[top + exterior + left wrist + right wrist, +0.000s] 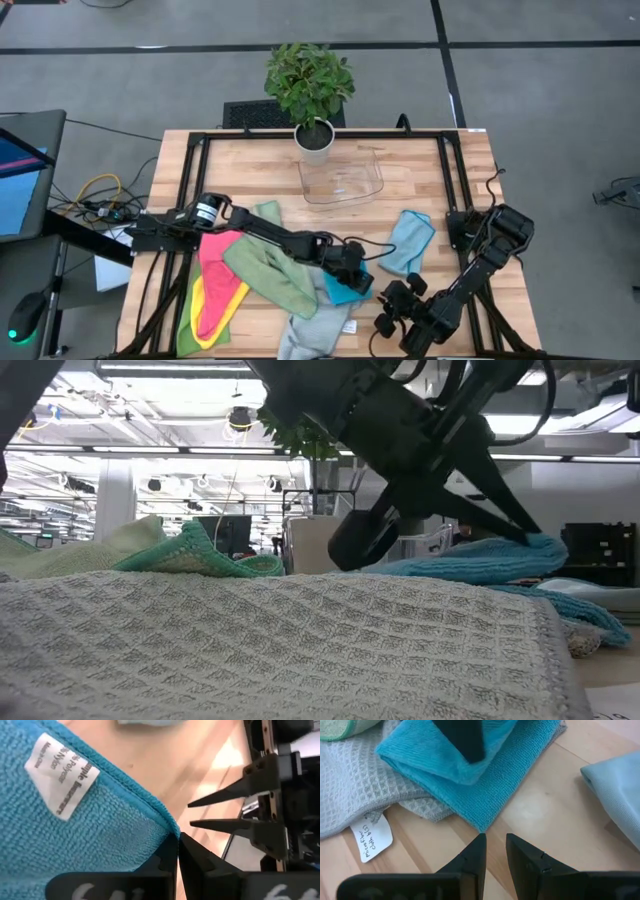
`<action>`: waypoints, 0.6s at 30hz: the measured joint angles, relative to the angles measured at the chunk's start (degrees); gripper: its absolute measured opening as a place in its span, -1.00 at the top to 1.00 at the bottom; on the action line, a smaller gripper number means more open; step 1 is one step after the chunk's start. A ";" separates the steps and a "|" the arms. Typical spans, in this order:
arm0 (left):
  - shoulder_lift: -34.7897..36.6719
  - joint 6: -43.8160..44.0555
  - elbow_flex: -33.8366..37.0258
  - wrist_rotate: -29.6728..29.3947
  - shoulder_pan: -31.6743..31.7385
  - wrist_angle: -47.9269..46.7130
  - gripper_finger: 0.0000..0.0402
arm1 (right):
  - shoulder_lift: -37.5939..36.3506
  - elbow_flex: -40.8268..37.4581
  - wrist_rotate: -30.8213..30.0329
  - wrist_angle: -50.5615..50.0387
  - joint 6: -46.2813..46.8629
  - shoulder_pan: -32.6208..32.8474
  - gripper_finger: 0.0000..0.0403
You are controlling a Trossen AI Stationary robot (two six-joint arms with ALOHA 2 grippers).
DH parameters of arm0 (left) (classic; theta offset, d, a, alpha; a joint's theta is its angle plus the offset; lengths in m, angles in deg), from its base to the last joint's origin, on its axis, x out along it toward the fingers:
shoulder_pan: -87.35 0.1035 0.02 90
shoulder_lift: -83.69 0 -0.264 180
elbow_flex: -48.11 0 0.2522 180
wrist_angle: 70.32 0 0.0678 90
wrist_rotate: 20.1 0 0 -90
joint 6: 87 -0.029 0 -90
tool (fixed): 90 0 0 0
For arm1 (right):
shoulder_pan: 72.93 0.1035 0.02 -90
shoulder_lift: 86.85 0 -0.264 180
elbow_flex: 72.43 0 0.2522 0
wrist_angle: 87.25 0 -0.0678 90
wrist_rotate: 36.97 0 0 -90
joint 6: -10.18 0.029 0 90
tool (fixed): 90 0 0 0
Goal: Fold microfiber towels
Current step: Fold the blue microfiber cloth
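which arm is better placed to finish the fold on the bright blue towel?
Left, probably. The left gripper is shut on the bright blue towel at its corner. The right gripper is slightly open and empty over bare table beside the towel's edge, better suited to pinning it.

A potted plant (312, 92) stands at the table's (470, 170) far edge, with a plastic tray (342, 182) just in front of it. Toward the near left lies a heap of overlapping towels (262, 275). At the heap's right end a folded towel (347, 291) rests partly on a waffle-weave towel (315, 325), and another towel (409, 240) lies apart to the right. The left gripper (357, 272) sits on the folded towel, and the right gripper (385, 300) is just beside it, near the front edge.
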 joint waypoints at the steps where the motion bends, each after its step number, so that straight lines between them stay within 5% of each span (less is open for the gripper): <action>1: 0.00 -0.18 0.00 0.01 -0.05 0.12 1.00 | 0.00 0.00 -0.01 0.15 0.00 -0.01 0.50; 18: 0.00 1.35 0.00 -2.16 -1.74 0.31 0.71 | 0.02 0.00 -0.07 0.64 -0.06 -0.01 0.38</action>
